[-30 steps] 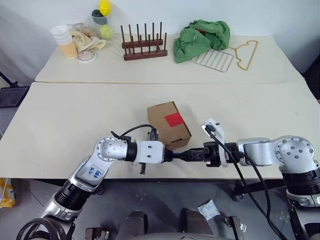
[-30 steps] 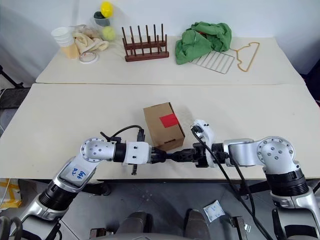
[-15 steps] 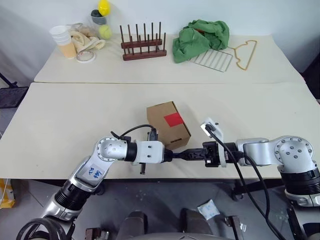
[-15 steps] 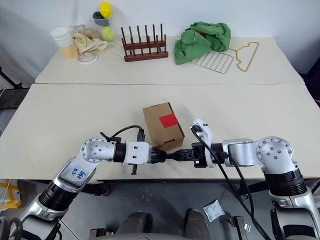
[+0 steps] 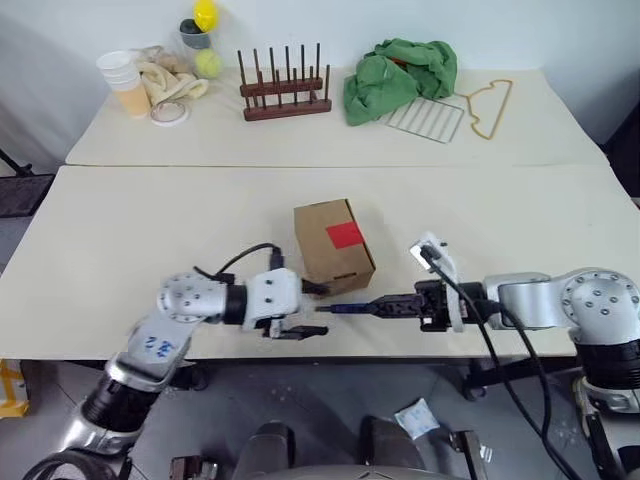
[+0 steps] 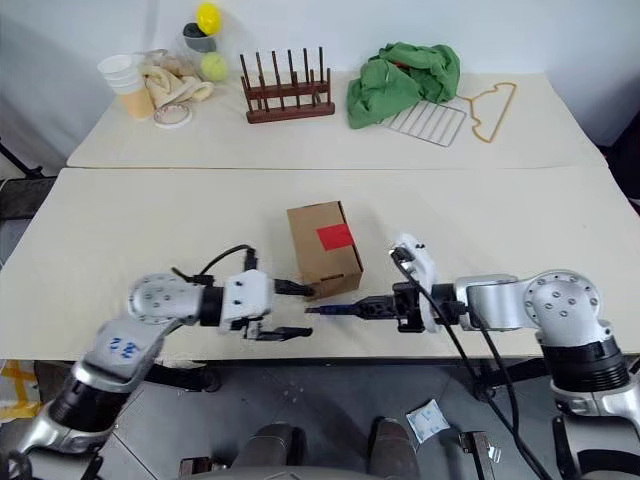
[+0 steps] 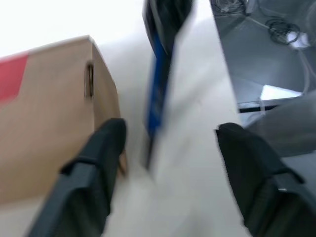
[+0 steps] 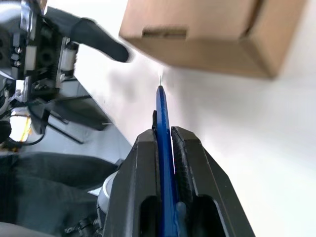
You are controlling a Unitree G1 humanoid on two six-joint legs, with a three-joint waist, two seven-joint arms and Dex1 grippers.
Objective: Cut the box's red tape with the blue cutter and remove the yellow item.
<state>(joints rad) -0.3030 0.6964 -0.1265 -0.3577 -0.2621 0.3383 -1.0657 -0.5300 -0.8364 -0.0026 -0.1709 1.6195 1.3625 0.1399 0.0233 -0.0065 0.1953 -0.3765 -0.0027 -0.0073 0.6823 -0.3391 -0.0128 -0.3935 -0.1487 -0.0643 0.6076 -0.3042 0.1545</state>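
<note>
Both arms are built of silver-grey metal segments with rounded, screw-studded joint housings and white wrist blocks. The left arm (image 5: 190,300) carries a blue handwritten label on its upper segment. Black cables loop over each wrist. The left gripper (image 5: 310,310) and right gripper (image 5: 385,306) end in matte black fingers (image 7: 94,168).

Matt cardboard box (image 5: 333,246); glossy, probably plastic blue cutter (image 8: 164,148).
</note>
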